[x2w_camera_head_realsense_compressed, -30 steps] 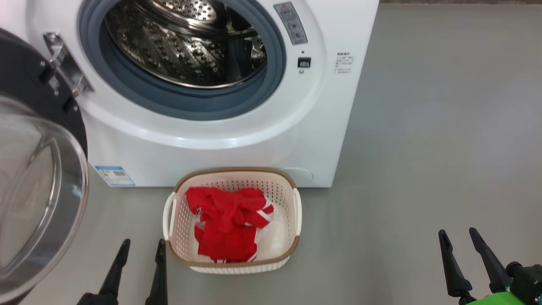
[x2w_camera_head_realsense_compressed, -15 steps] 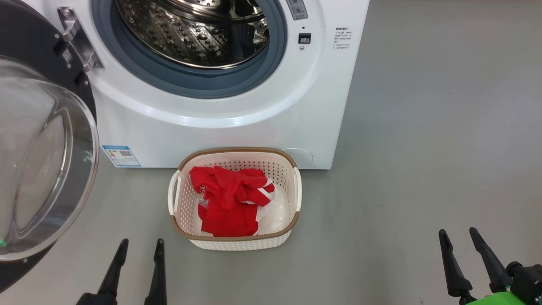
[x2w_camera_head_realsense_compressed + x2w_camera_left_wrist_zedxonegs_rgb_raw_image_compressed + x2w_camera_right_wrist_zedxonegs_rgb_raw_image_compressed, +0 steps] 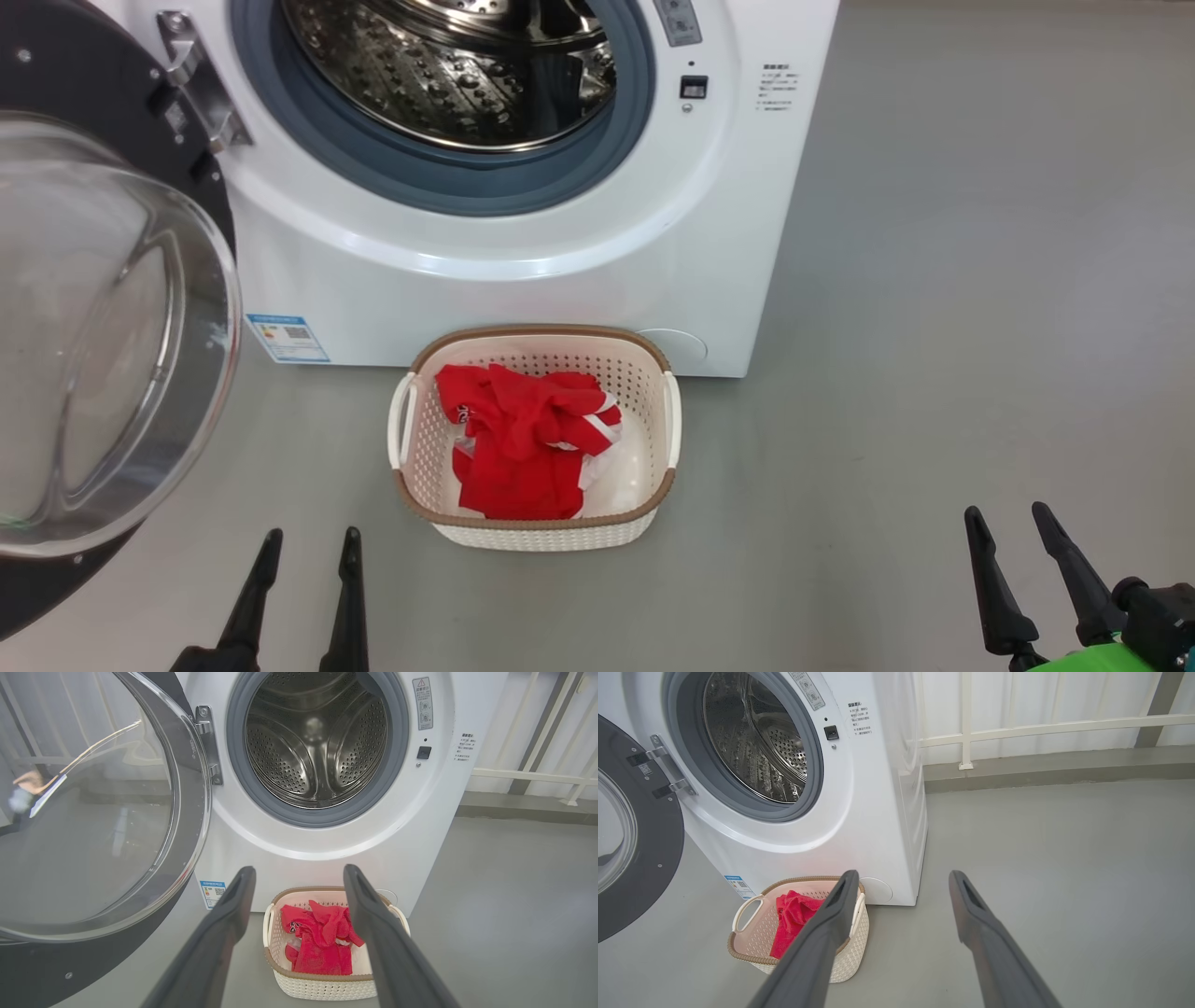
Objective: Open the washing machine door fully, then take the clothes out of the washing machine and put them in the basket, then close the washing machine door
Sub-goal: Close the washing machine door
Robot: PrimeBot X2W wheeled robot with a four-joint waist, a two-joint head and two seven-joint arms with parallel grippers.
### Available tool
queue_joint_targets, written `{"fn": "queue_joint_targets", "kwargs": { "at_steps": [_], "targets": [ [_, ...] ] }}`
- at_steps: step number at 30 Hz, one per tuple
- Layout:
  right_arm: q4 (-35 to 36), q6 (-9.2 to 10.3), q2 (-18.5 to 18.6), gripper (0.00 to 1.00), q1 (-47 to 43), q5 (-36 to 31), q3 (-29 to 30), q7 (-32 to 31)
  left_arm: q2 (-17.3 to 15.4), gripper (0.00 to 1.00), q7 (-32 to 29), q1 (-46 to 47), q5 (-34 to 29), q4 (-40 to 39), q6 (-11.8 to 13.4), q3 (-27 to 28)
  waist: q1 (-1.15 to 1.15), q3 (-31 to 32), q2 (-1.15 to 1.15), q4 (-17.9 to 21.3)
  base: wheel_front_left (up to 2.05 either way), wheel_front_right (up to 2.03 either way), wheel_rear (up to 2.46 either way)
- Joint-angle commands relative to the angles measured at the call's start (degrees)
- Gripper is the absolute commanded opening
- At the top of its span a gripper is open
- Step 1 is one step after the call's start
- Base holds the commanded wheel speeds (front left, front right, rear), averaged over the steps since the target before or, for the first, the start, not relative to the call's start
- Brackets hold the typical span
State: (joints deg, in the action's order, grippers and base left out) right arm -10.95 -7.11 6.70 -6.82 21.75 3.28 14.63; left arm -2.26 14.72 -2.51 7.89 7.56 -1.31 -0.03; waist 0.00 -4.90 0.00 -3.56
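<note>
- The left gripper (image 3: pixel 313 536) and the right gripper (image 3: pixel 1005 511) both have their fingers spread and hold nothing. They sit in the same lower corners of the head view as half a second ago.
- The whole head view has slid since then, so the camera moved. The things show a little further right but keep their places relative to each other.
- The basket (image 3: pixel 537 333) stands on the floor (image 3: pixel 934 327) ahead, between the grippers and nearer the left one, clear of both.
- The clothes (image 3: pixel 523 443) lie bunched inside it, as before.
- The washing machine (image 3: pixel 523 280) is just behind, and the washing machine door (image 3: pixel 56 65) is swung wide to the left.
</note>
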Motion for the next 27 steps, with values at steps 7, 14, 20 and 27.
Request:
{"fn": "queue_joint_targets", "kwargs": {
  "at_steps": [7, 14, 20, 27],
  "targets": [
    [0.87, -0.37, 1.97, 1.0, 0.82, 0.26, -2.34, 0.37, -0.62, 1.0, 0.28, 0.25, 1.6, -0.51, 1.54, 1.14, 0.0, 1.1, 0.0, -4.29, 0.0, 0.0, 0.0],
    [0.42, -0.37, 2.95, 1.0, 0.98, 0.38, -3.73, 0.37, -0.62, 1.0, 0.28, -0.72, 2.78, -0.01, 2.68, 0.84, 0.0, 1.81, 0.0, -8.79, 0.0, 0.0, 0.0],
    [0.06, -0.37, 3.67, 1.0, 0.79, 0.59, -4.62, 0.37, -0.62, 1.0, 0.28, -1.76, 3.77, 0.21, 3.6, 0.46, 0.0, 2.45, 0.0, -13.95, 0.0, 0.0, 0.0],
    [-0.24, -0.37, 4.25, 1.0, 0.69, 0.73, -5.35, 0.37, -0.62, 1.0, 0.28, -2.71, 4.86, 0.6, 4.57, 0.08, 0.0, 3.03, 0.0, -19.83, 0.0, 0.0, 0.0]
  ]
}}
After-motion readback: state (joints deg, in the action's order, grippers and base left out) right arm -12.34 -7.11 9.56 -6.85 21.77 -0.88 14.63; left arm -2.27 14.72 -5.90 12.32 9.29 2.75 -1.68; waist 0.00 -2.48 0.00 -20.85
